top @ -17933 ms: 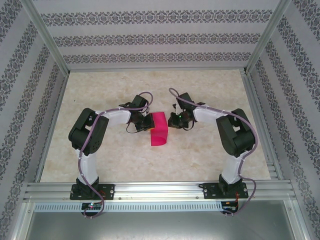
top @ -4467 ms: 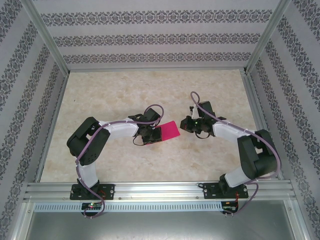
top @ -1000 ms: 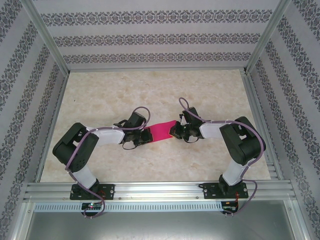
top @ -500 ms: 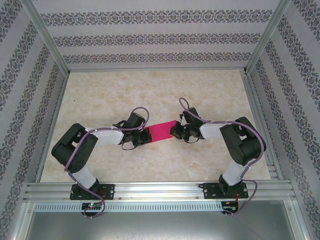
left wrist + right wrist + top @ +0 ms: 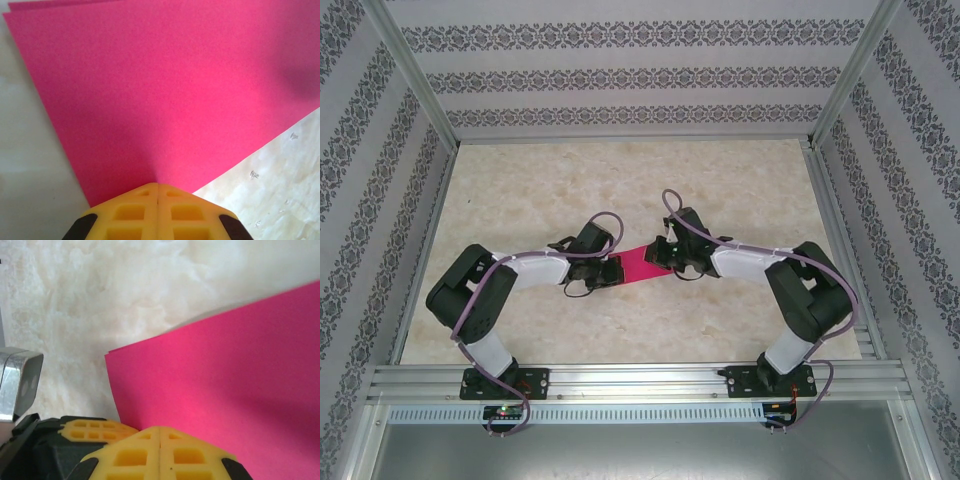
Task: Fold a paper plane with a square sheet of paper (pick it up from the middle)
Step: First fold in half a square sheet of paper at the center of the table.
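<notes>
Sheet of paper (image 5: 642, 264) sits mid-table, spanning the short gap between the two grippers, well apart from every wall.

- Left gripper (image 5: 612, 270): jaws closed on the paper's left end. In the left wrist view the yellow fingertips (image 5: 158, 187) meet flush and the sheet (image 5: 165, 90) fans away from their seam. A second layer's edge peeks out along the far-left border, so the sheet is doubled.
- Right gripper (image 5: 660, 255): jaws pressed together at the paper's right end. In the right wrist view the sheet (image 5: 225, 390) runs into the tip seam (image 5: 159, 430); one sharp corner lies free to the left.

Open room: bare table (image 5: 720, 190) on all sides, broadest toward the far wall.

Materials: paper thin, matte, magenta-pink, straight-cut edges. Table pale, marbled, smooth. Fingers yellow, waffle-pocketed.
</notes>
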Controlling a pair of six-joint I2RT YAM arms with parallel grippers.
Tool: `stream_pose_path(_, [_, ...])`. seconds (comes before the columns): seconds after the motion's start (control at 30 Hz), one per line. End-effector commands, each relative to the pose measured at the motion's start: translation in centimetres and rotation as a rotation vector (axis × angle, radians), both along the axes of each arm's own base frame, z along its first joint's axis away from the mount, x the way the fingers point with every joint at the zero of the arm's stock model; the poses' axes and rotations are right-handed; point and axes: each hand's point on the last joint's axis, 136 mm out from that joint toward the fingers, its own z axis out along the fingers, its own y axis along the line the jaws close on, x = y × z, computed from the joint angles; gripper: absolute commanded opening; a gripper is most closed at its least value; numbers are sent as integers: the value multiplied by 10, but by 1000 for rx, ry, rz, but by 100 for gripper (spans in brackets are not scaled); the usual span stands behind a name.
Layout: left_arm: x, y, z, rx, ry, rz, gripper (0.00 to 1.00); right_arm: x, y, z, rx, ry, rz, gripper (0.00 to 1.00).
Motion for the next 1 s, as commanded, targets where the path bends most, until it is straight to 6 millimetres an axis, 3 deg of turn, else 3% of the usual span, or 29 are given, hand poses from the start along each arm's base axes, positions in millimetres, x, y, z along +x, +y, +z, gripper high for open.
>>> stream_pose_path(0.0, [14, 9, -5, 85, -61, -66, 2, 15, -1, -16, -37, 16, -60, 4])
stream_pose_path(0.13, [23, 5, 2, 97, -95, -105, 2, 23, 3, -19, -36, 17, -68, 3])
stream_pose_path(0.27, [27, 15, 6, 164, -107, -98, 2, 24, 0, -22, -43, 26, -81, 4])
stream_pose_path(0.43, [20, 10, 14, 76, -100, -37, 2, 19, 1, -6, 12, 4, -66, 4])
stream_pose_path(0.67, [25, -32, 45, -160, -168, 99, 3, 2, -6, -7, 53, 30, -90, 2])
stream_pose_path(0.8, [22, -59, 40, -215, -165, 154, 0, -3, -4, -14, 90, 57, -97, 0])
stream_pose_path(0.97, [23, -73, 31, -225, -178, 228, 0, -5, -6, -18, 91, 65, -107, 0])
